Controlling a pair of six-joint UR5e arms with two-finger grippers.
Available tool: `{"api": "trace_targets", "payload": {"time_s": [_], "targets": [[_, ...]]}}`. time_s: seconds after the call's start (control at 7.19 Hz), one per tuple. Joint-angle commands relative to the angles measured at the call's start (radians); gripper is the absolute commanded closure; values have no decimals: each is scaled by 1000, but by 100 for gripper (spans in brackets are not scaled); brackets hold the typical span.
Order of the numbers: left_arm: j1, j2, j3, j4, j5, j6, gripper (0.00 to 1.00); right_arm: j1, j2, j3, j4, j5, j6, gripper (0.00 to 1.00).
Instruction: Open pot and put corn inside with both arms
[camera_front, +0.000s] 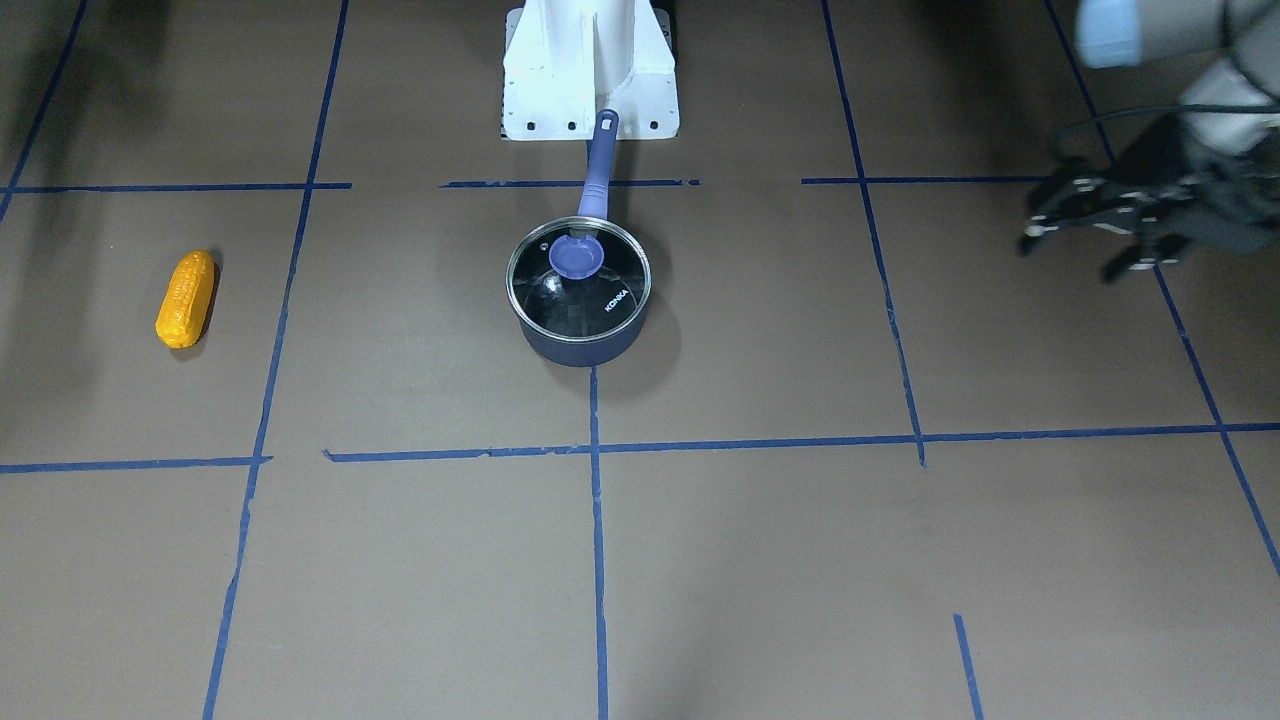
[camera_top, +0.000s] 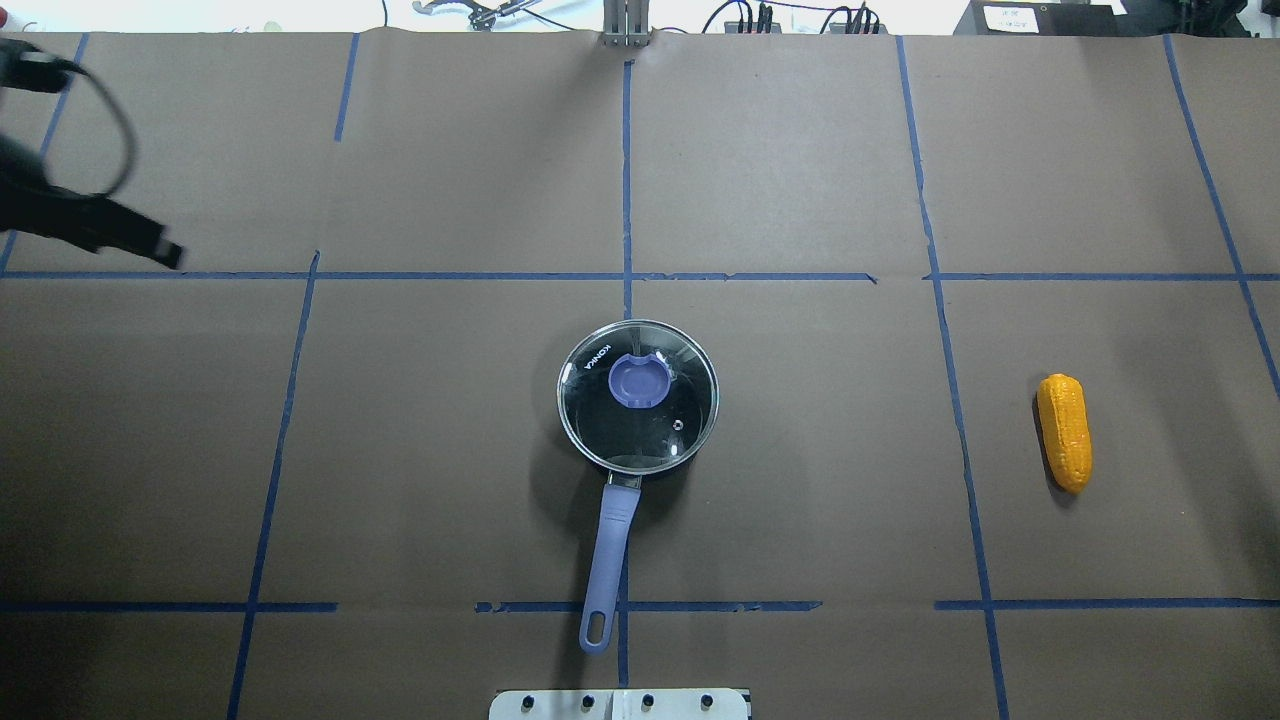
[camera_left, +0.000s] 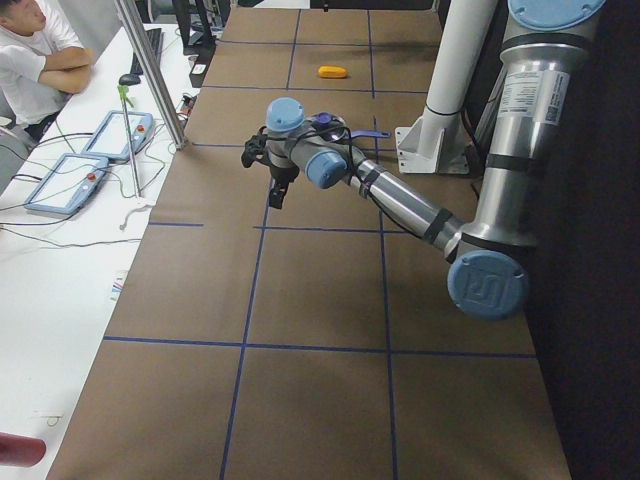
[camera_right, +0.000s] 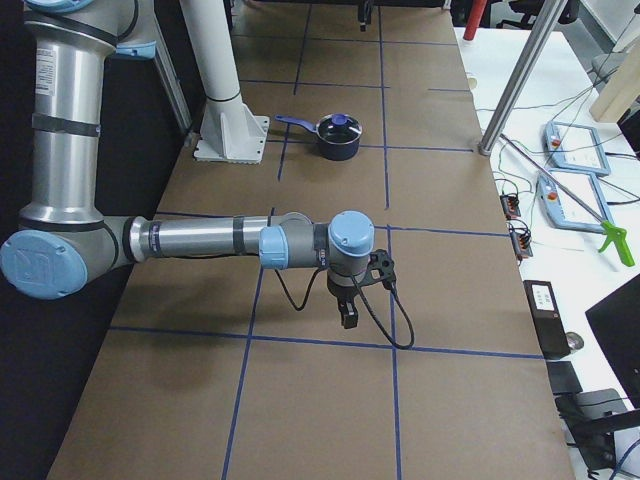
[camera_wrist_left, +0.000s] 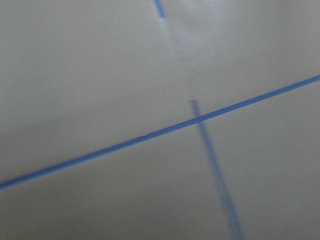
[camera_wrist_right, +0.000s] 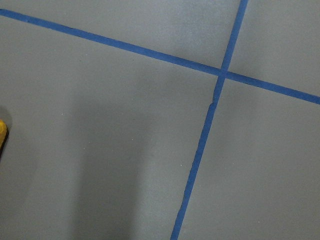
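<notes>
The dark blue pot (camera_front: 580, 343) stands mid-table with its glass lid (camera_front: 578, 278) on it and its purple handle (camera_front: 598, 170) pointing at the robot base. It also shows in the overhead view (camera_top: 611, 530). The orange-yellow corn (camera_front: 186, 298) lies alone on the robot's right side, also in the overhead view (camera_top: 1064, 432). My left gripper (camera_front: 1072, 255) hovers far off on the left side, open and empty. My right gripper (camera_right: 347, 310) shows only in the exterior right view, above the table beyond the corn; it is open.
The white robot base mount (camera_front: 590, 70) sits just behind the pot handle. Blue tape lines (camera_top: 626, 180) grid the brown table. A seated person (camera_left: 30, 50) and control tablets (camera_left: 115, 135) are at a white side table along the far edge.
</notes>
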Motion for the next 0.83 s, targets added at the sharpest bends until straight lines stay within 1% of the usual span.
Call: {"api": "trace_targets", "payload": {"time_s": [0.0, 0.28, 0.42, 0.56, 0.7], "targets": [[187, -274, -6, 236, 101, -281, 0, 0, 0, 0, 0, 0, 23, 0], [407, -417, 21, 252, 315, -493, 0, 0, 0, -2, 0, 0, 23, 0], [443, -497, 78, 252, 353, -534, 0, 0, 0, -2, 0, 0, 23, 0], [467, -590, 177, 252, 372, -604, 0, 0, 0, -3, 0, 0, 23, 0], [504, -668, 271, 252, 413, -612, 0, 0, 0, -5, 0, 0, 23, 0]]}}
